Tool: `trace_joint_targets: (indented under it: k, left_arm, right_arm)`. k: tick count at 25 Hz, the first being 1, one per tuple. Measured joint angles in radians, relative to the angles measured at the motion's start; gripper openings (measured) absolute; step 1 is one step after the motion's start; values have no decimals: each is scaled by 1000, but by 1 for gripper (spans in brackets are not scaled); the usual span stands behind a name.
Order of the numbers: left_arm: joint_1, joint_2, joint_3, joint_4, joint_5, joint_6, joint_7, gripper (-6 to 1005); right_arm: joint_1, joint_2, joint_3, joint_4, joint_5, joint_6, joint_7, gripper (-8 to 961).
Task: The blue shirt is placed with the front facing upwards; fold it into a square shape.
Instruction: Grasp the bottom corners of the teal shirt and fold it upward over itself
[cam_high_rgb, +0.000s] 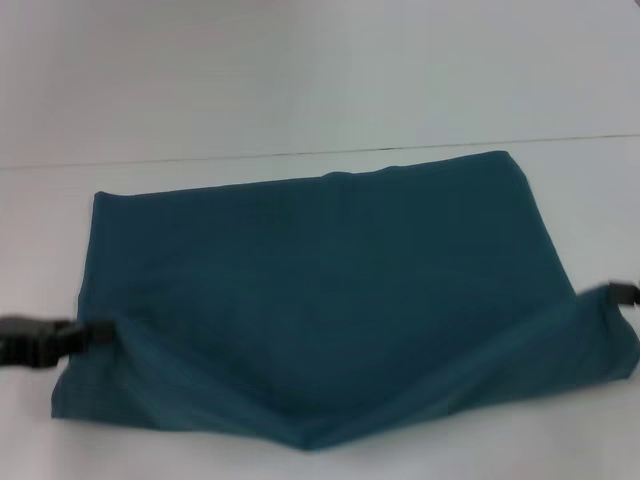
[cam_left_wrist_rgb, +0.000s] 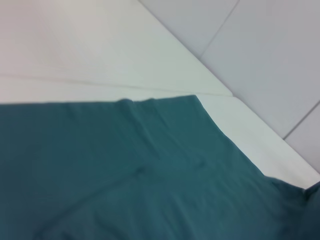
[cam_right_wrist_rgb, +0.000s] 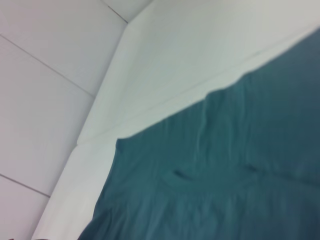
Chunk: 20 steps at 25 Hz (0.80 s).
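The blue shirt (cam_high_rgb: 320, 270) lies on the white table (cam_high_rgb: 300, 90) as a wide teal rectangle, and its lettering is hidden. My left gripper (cam_high_rgb: 88, 335) is at the shirt's near left corner and my right gripper (cam_high_rgb: 618, 295) is at its near right corner. Each is shut on the cloth. The near edge hangs between them and sags to a point at the front middle (cam_high_rgb: 310, 440). The shirt fills the lower part of the left wrist view (cam_left_wrist_rgb: 140, 185) and of the right wrist view (cam_right_wrist_rgb: 230, 170). No fingers show in either wrist view.
The table's far edge (cam_high_rgb: 320, 153) runs just behind the shirt. A grey tiled floor (cam_left_wrist_rgb: 270, 55) lies beside the table; it also shows in the right wrist view (cam_right_wrist_rgb: 40, 100). White tabletop borders the shirt on both sides.
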Motion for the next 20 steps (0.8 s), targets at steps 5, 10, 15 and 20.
trace_joint_targets:
  k: [5,10,15,20]
  left_arm:
    - [-90,47,8,-90,5,-89,-6,6]
    - [-142,68,10,-129,6,-186,-21,6]
    - [-170,69,10,-143,7,-273,-36,6]
    - [-193,63,10,-154,7,-343,-38,6]
  right_arm:
    - [69,-16,-2,18,0,80,26,12]
    - [118,-31,-4,20,2,164,57,12]
    - [143,-53,-7,59,24,235,77,11]
    - [162,-82,-10,128,58,287,78,12]
